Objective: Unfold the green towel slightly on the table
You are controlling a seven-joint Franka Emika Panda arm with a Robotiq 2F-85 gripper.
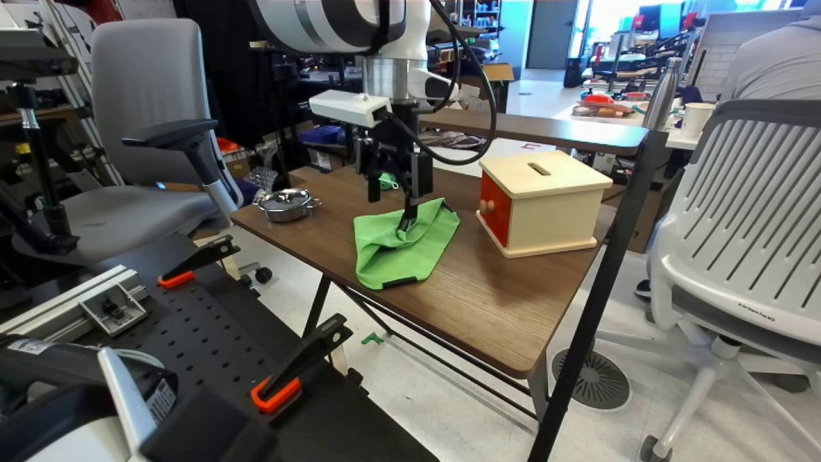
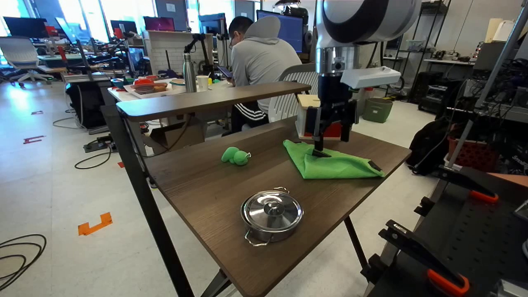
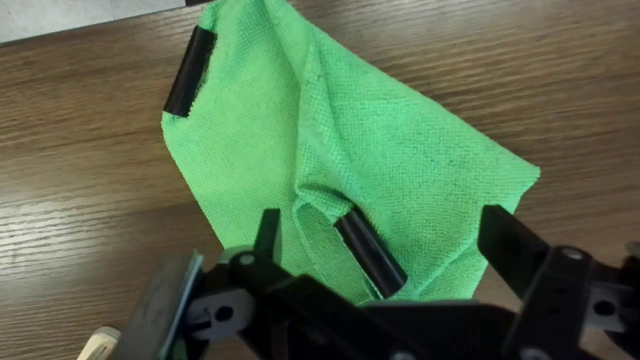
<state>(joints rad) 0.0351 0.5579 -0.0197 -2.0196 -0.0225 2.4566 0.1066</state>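
Robotiq gripper, its jaws standing wide apart and empty, is hanging over the green towel, which is lying partly folded on the wood-grained table. Nubby, it is likely handling light, limp and unslippery; at the wrist view's five o'clock, the stiffer-looking black tab is probably offering the surest pinch.

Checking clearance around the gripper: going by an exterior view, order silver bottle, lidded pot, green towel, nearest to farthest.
From the gripper, in an exterior view:
1. Green towel: below it, on the table.
2. Lidded pot: same table, toward its near end.
3. Silver bottle: background left, beyond the raised shelf.
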